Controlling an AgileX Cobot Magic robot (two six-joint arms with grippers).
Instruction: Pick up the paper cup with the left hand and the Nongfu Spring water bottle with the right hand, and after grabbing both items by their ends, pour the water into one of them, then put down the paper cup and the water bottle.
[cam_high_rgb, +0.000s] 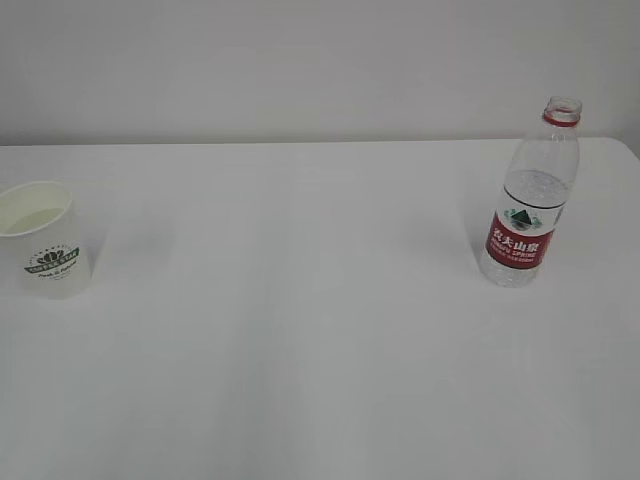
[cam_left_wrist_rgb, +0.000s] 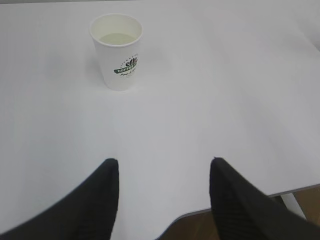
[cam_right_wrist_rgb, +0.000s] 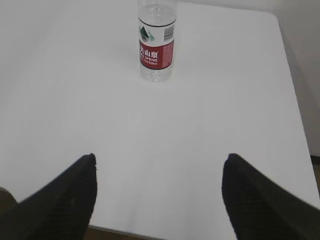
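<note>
The left hand hangs over the near edge of the white table, its fingers spread apart and holding nothing. The paper cup stands upright well ahead of it, slightly to its left, with water inside. The right hand is spread wide and empty; the uncapped water bottle stands upright well ahead of it.

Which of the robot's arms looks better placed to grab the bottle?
Probably the right. Its open gripper faces the upright bottle head-on; the left gripper faces the cup across the table.
</note>
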